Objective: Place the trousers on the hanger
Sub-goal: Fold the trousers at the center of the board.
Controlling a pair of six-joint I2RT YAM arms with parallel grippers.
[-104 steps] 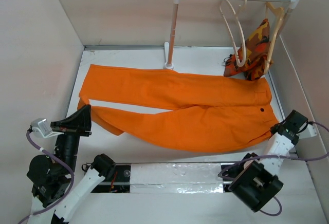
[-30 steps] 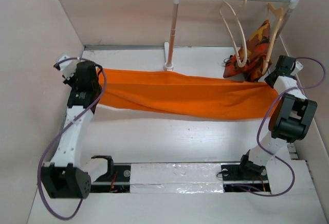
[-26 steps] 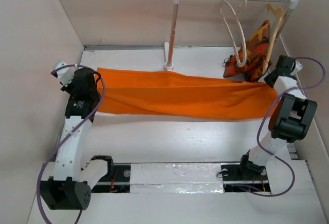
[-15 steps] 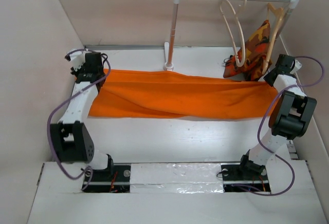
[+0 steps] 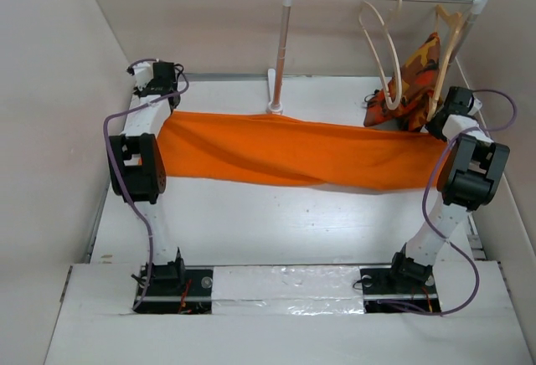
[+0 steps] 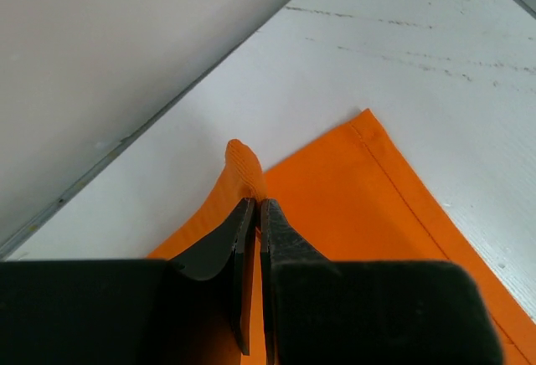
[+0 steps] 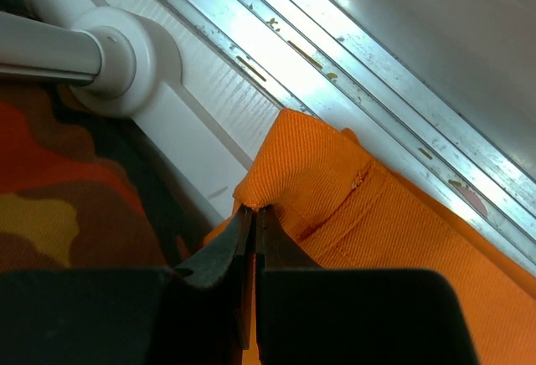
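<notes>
Top external shows the trousers (image 5: 293,156) now folded lengthwise and stretched along the far table (image 5: 276,223); left gripper (image 6: 255,214) and right gripper (image 7: 251,213) each pinch an end, the left drawn further back. Hanger (image 5: 381,51) hangs empty, so draping remains

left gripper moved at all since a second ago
Yes. The left gripper has travelled toward the back wall, from nearer than the rack's foot to roughly level with it, jaws shut on the trousers.
</notes>
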